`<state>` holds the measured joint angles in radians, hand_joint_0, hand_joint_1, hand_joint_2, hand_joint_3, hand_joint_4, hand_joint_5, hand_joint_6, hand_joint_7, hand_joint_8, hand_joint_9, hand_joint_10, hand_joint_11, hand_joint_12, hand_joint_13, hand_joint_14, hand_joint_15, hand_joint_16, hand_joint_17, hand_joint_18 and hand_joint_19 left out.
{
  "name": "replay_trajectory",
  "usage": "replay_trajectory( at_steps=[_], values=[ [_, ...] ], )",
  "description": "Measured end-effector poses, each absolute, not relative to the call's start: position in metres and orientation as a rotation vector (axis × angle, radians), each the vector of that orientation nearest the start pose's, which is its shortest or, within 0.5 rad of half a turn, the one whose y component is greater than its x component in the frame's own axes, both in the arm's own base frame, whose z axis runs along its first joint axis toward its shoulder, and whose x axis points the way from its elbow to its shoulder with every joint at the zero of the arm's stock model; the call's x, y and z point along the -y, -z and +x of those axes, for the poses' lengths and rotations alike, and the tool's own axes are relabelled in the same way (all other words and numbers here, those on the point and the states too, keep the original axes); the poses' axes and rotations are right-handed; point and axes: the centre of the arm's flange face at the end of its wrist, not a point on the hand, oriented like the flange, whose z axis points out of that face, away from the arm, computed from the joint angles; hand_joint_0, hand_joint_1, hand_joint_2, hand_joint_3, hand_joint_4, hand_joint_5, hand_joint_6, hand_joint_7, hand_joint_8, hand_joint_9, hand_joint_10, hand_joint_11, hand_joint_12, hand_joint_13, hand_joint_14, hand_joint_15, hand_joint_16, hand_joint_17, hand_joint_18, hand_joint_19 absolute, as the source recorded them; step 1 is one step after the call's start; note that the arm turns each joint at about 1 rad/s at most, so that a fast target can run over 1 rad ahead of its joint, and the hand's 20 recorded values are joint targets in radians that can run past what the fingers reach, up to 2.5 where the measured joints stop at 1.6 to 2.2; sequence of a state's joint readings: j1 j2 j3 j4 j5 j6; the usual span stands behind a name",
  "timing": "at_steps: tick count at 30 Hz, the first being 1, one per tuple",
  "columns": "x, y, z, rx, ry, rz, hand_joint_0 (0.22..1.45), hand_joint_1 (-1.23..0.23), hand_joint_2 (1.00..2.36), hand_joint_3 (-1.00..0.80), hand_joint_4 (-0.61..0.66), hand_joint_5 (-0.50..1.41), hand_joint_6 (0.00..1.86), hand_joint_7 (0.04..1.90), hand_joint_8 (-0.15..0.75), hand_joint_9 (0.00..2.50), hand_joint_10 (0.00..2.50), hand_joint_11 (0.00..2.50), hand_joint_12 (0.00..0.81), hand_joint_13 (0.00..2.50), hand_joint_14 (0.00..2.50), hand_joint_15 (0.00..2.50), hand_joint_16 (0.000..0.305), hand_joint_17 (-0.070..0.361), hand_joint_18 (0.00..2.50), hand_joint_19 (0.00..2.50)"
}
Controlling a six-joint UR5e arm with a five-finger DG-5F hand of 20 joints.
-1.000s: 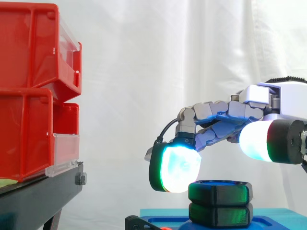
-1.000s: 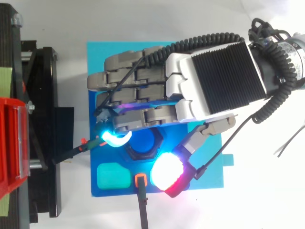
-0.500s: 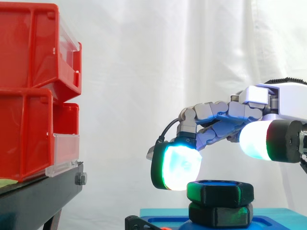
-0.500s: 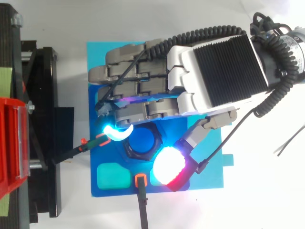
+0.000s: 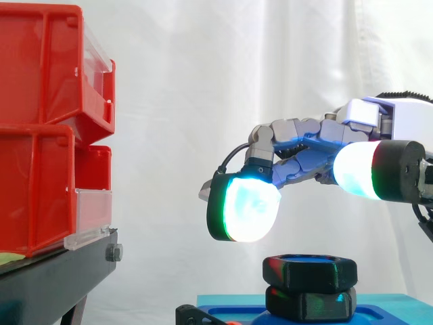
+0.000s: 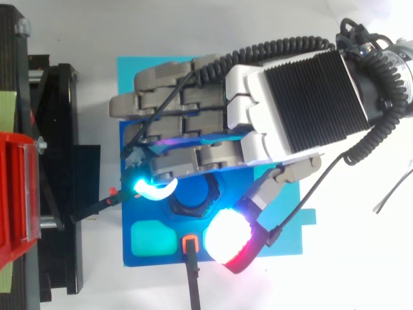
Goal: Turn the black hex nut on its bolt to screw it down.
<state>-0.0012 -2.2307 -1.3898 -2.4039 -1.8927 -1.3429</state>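
Looking across from the side, you see the hand (image 5: pixel 318 145) hover above the black hex nut (image 5: pixel 310 270), with a clear gap under its glowing fingertip pad (image 5: pixel 247 206). The fingers are loosely bent, spread wide from the thumb, and they hold nothing. The nut lies flat on the blue bolt (image 6: pixel 192 196) with its axis upright, on the blue base plate (image 6: pixel 290 240), below the space between finger pad and thumb.

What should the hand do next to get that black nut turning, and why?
Probably lower straight down until its fingertips flank the black hex nut, then close on it. In the side view the hand hovers above the nut with clear air between them and holds nothing, so it cannot turn anything yet. From above, the glowing pads already sit on either side of the nut.
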Motion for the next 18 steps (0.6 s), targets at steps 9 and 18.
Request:
replay_trajectory(
  at_steps=[9, 18],
  values=[
    [0.073, -0.247, 0.731, -1.314, -0.41, -0.154, 0.5, -0.28, 1.0, -0.5, 0.3, -0.15, 0.5, 1.14, 0.255, 0.61, 0.01, 0.33, 0.311, 0.43, 0.0, 0.06, 0.049, 0.111, 0.43, 0.25],
    [0.041, -0.246, 0.735, -1.319, -0.401, -0.156, 0.5, -0.28, 1.0, -0.5, 0.3, -0.15, 0.5, 1.14, 0.253, 0.6, 0.01, 0.34, 0.313, 0.43, 0.0, 0.06, 0.049, 0.111, 0.43, 0.26]
  ],
)
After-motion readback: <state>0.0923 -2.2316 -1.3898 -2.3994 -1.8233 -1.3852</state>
